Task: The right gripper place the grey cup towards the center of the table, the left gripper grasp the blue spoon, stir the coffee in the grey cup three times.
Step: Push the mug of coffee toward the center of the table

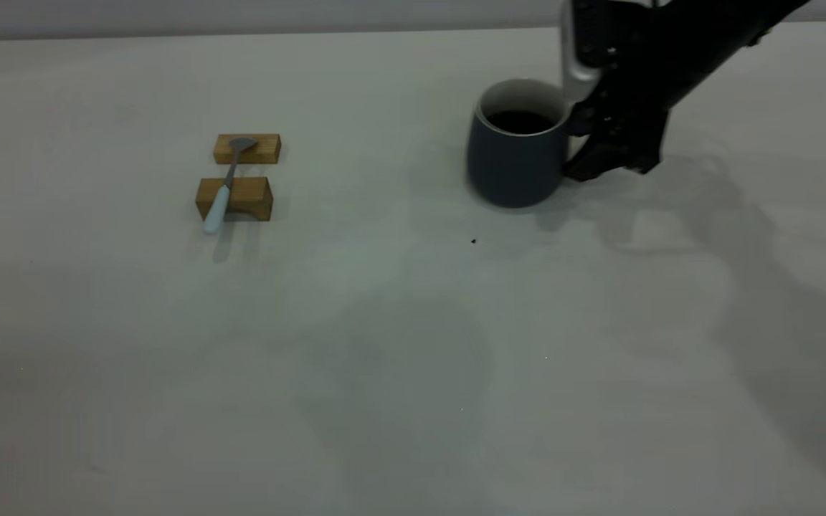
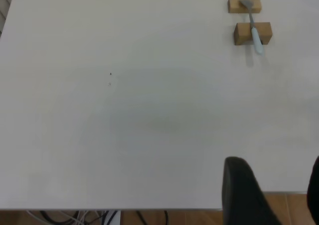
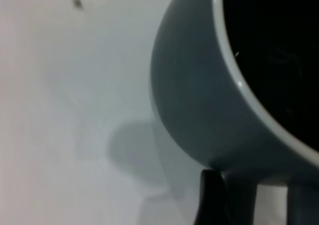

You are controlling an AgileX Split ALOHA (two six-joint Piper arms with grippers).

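Observation:
The grey cup [image 1: 517, 161] stands on the table [image 1: 384, 358] right of centre, towards the back, with dark coffee [image 1: 520, 120] inside. My right gripper [image 1: 585, 143] is at the cup's right side, shut on its handle. In the right wrist view the cup's wall [image 3: 194, 85] and coffee [image 3: 279, 51] fill the right half of the frame, and my right gripper [image 3: 254, 200] has one black finger [image 3: 212, 200] against the handle. The blue spoon [image 1: 225, 188] lies across two wooden blocks at the left, untouched. My left gripper [image 2: 276, 190] hangs open over the table's edge, far from the spoon [image 2: 254, 28].
Two tan wooden blocks [image 1: 247, 148] [image 1: 235, 198] carry the spoon, bowl on the far one, handle overhanging the near one. A tiny dark speck [image 1: 473, 241] marks the table in front of the cup. Cables and wooden floor show beyond the table edge in the left wrist view.

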